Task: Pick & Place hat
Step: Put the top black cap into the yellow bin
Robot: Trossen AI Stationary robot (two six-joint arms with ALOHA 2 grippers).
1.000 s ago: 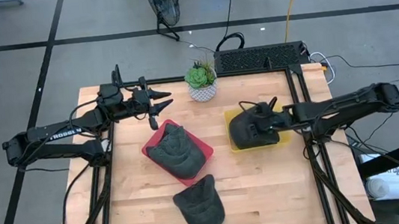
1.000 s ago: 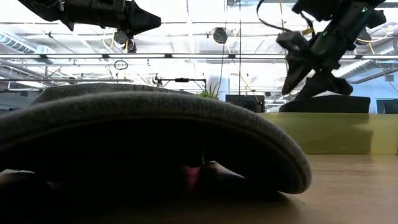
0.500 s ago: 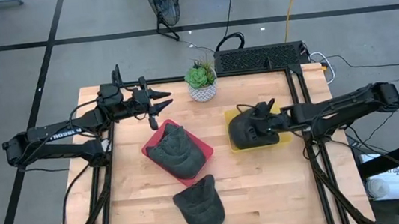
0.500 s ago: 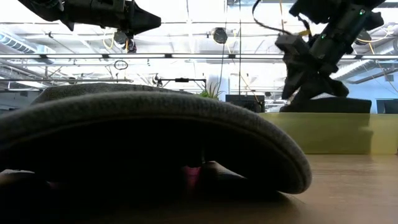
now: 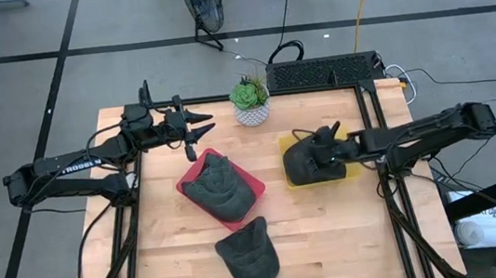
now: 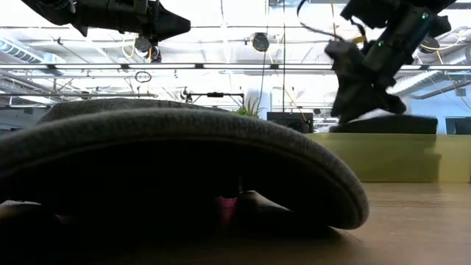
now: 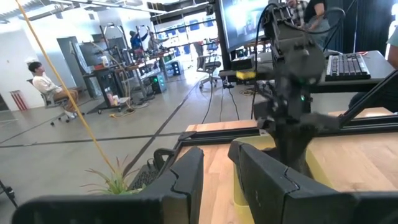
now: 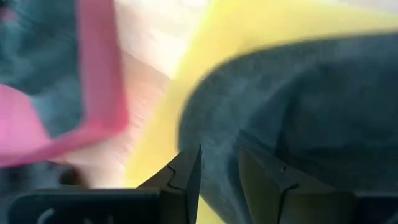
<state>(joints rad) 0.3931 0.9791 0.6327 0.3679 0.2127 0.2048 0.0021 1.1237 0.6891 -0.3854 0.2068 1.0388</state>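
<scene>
On the wooden worktop (image 5: 333, 223), the right pincer (image 5: 326, 149) at 3 o'clock presses its narrowly parted fingers into the soft grey hat (image 5: 307, 162) in the yellow bin (image 5: 353, 170); whether it grips, I cannot tell.

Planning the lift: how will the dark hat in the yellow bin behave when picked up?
Likely floppy: the hat slumps unevenly in the yellow bin. Probably light, looking like soft fabric. The right hand, narrowing on it, may lift only a fold.
</scene>
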